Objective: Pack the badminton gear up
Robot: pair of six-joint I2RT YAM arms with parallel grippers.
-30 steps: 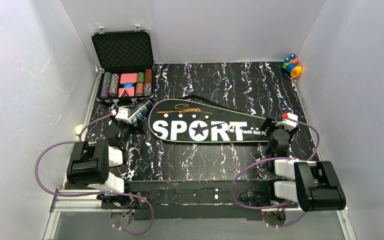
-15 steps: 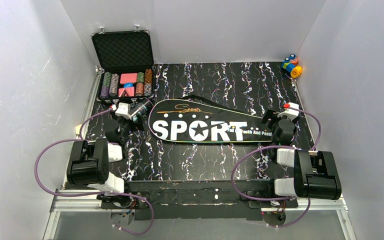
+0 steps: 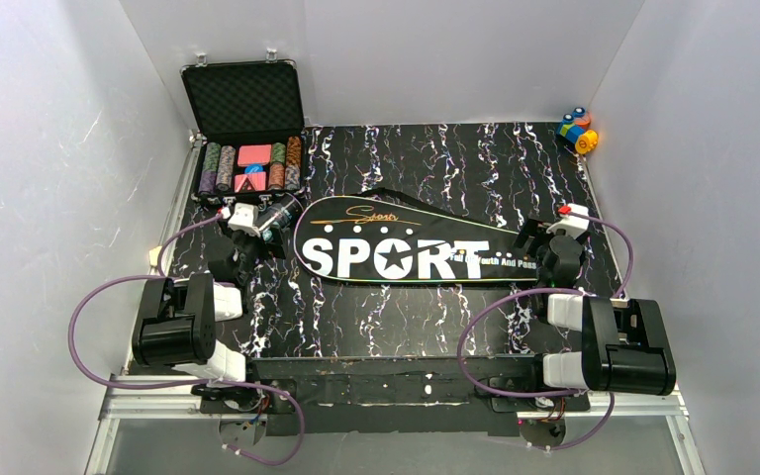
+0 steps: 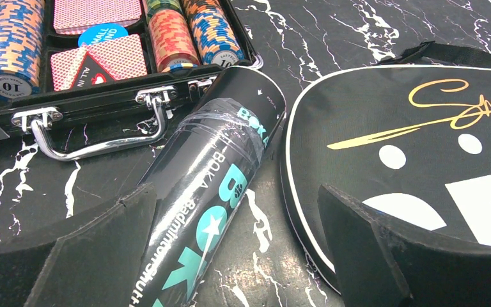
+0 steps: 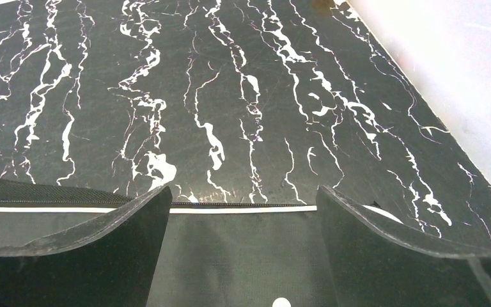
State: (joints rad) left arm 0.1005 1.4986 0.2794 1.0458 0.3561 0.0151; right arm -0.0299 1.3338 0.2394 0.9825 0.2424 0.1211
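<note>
The black racket-shaped bag point(image 3: 396, 252) lettered "SPORT" lies flat across the middle of the table, its zipper edge shut in the right wrist view. A dark tube point(image 3: 279, 216) with teal lettering lies at an angle between the bag's round end and the chip case. My left gripper point(image 3: 260, 236) is open low over the tube point(image 4: 211, 185), which runs between the fingers close to the left one; the bag's round end point(image 4: 422, 147) passes under the right finger. My right gripper point(image 3: 531, 239) hangs open over the bag's narrow end point(image 5: 243, 256), fingers apart above the fabric.
An open black case of poker chips point(image 3: 245, 139) stands at the back left, its metal handle point(image 4: 96, 137) just beyond the tube. Colourful toy blocks point(image 3: 576, 130) sit in the back right corner. White walls point(image 5: 460, 57) close in the marbled table point(image 3: 435, 158).
The right arm has drawn back toward the right, its gripper now reaching less far over the bag's narrow end. The left gripper has edged forward along the tube. Both stay open.
</note>
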